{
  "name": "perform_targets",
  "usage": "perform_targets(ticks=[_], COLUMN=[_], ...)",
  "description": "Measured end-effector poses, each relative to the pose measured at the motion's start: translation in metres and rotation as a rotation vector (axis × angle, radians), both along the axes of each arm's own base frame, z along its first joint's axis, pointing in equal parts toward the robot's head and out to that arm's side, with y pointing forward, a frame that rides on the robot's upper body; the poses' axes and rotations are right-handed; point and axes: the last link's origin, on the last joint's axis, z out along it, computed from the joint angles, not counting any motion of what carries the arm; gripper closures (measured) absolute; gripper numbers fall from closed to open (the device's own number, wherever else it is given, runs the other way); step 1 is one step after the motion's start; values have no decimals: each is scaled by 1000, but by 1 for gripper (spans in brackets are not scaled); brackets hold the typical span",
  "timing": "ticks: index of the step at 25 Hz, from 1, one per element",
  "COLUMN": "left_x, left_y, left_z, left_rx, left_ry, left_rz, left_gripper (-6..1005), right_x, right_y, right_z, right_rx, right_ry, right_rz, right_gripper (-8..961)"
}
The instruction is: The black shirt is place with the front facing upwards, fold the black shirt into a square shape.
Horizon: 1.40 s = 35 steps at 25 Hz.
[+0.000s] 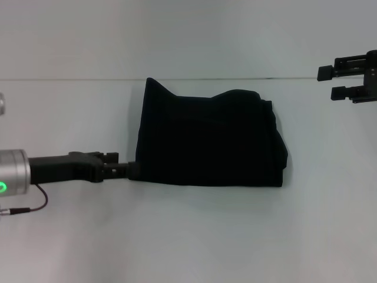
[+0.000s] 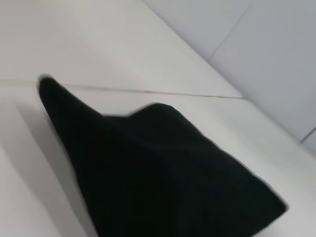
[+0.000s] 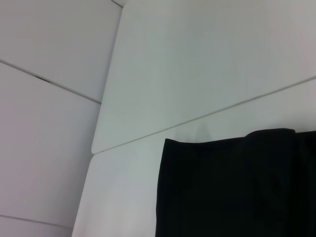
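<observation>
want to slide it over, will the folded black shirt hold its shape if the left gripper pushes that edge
Probably not. The black shirt is soft stacked cloth, and its raised far-left corner suggests the layers would bunch rather than slide together. The left gripper is above only its near-left corner, so a push would likely skew it.

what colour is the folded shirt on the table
Plain black; no lettering shows on the black shirt as folded. The head view shows it best.

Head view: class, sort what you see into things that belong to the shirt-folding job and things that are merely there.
Belonging to the job:
- black shirt, folded into a rough block
- left tool, at the shirt's near-left corner
- right tool, raised at the far right, apart from the shirt

Merely there:
- white table
- black cable by the left arm
</observation>
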Motion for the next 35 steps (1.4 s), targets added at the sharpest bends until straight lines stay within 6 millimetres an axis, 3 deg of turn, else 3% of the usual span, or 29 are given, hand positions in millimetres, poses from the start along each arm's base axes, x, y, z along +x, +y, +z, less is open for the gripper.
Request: perform_targets(ticks=[5, 8, 10, 12, 16, 24, 35], left_x=[-4, -5, -3, 2, 5, 5, -11], left_y=[5, 14, 16, 17, 19, 20, 15], left_z=[-18, -22, -22, -22, -25, -26, -30], left_rx=[54, -40, -90, -115, -124, -152, -135], left_ry=[77, 15, -63, -119, -143, -189, -221], left_rz=[2, 230, 369, 434, 480, 595, 731], left_gripper=[139, 141, 244, 273, 330, 339, 431], right_x=[2, 3, 3, 3, 3, 4, 5], right_y=[-1, -1, -1, -1, -1, -1, -2], right_z=[3, 4, 5, 5, 5, 6, 6], right_rx=[-1, 2, 2, 2, 3, 12, 13], right_ry=[4, 9, 10, 10, 11, 18, 19], right_rz=[-17, -25, -26, -26, -24, -24, -25], right_gripper=[224, 224, 224, 224, 224, 224, 225])
